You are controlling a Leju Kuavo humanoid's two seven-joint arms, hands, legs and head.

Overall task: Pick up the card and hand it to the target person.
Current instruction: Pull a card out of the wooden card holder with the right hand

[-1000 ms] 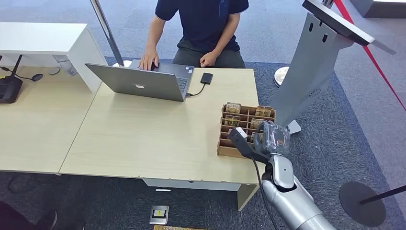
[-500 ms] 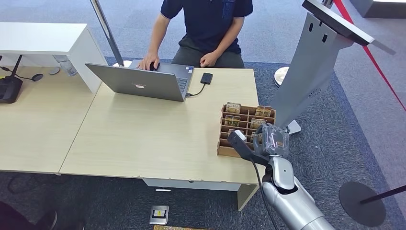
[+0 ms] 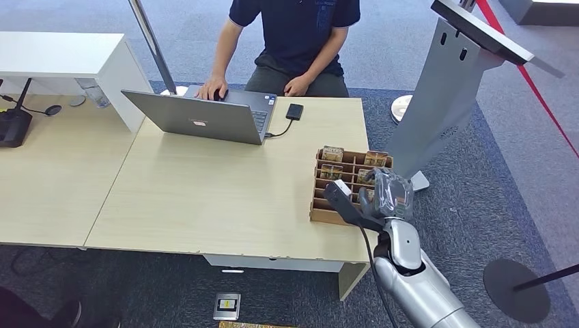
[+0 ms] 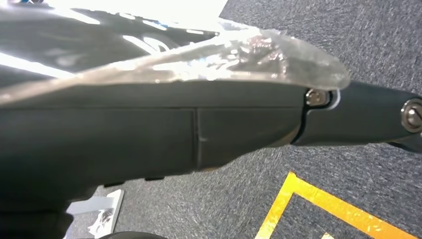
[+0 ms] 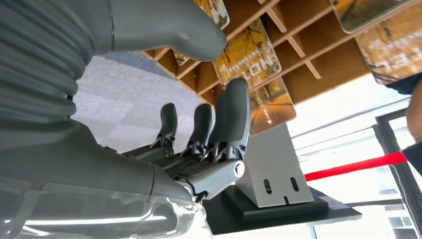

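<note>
right hand (image 3: 388,196): poised over the near right corner of the card rack (image 3: 321,213), fingers (image 5: 230,112) apart and part curled, thumb set opposite them; nothing between them.
nearest card (image 5: 247,54): upright in a slot, directly beyond the fingertips in the right wrist view, close but not touching as far as I can tell (contact point is hidden from the head view).
card axis: flat face towards the hand, standing on edge in its slot; top edge looks like the part to pinch.
other cards (image 3: 332,153): further slots of the same rack, far and middle rows.
left hand (image 4: 199,129): hanging over the carpet, well away from the desk (image 3: 225,184); cannot tell how far open it is.
nearer arm: the right, plainly.
person (image 3: 293,34): seated at the far edge of the desk behind a laptop (image 3: 198,119), beyond the rack and to its left.
</note>
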